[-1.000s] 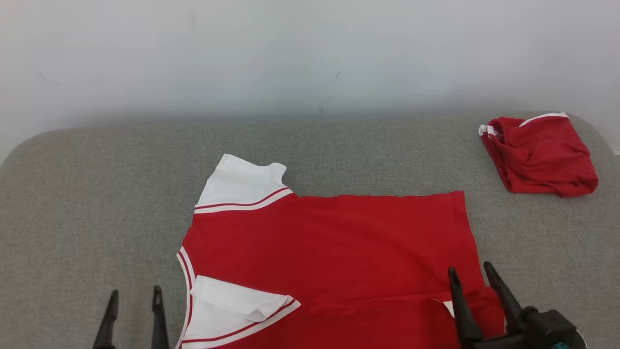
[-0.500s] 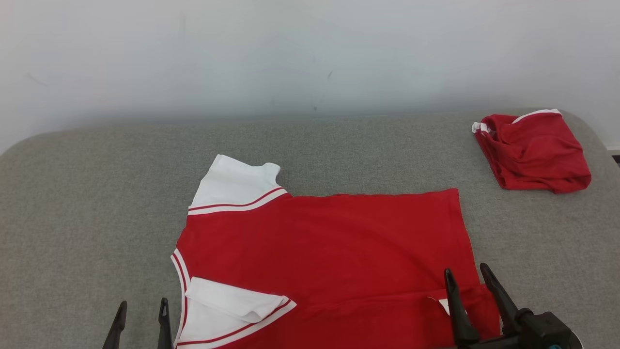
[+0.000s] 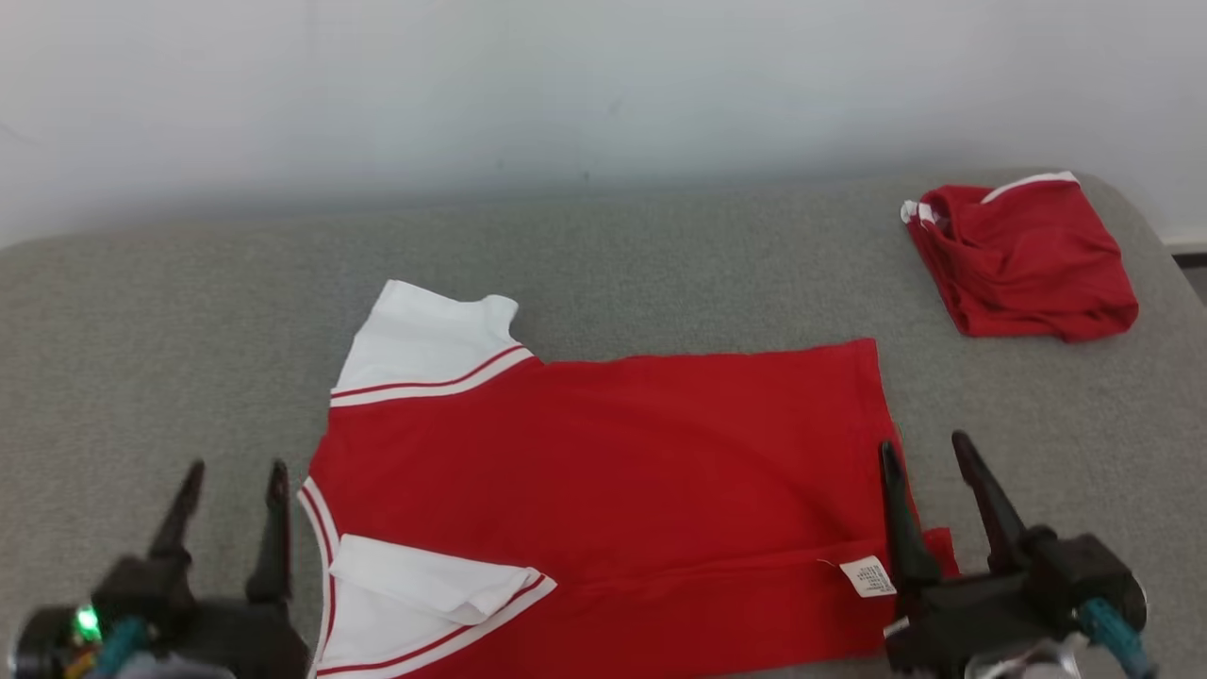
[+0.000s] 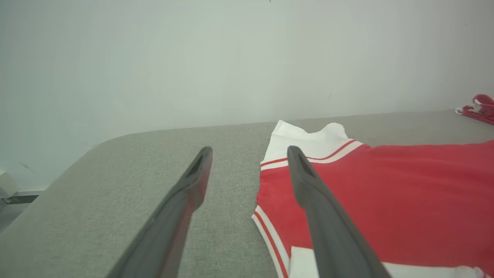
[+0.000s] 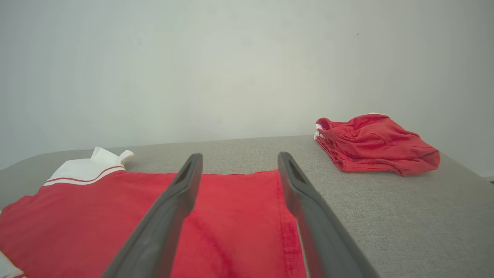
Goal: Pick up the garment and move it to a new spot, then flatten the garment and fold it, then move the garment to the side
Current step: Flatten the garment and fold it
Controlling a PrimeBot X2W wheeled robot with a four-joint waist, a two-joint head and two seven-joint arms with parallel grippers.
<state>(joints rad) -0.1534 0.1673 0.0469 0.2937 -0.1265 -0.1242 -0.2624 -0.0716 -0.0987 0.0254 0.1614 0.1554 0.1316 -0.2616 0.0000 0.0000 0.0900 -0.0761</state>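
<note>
1. Heads up: your head camera has tipped since a second ago, so most of the shift isn't stuff moving. Both arms have come further forward though.
2. The red cotton shirt with white sleeves (image 3: 613, 471) lies flat on the grey fabric table (image 3: 660, 273), its near edge already turned over.
3. Left gripper (image 3: 236, 467) hangs at the shirt's collar end and right gripper (image 3: 922, 443) straddles its hem, both spread wide and holding nothing.
4. My guess: you're lining up the next fold.

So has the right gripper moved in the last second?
Yes. The right gripper has advanced along the hem of the red shirt, uncovering the white label.
</note>
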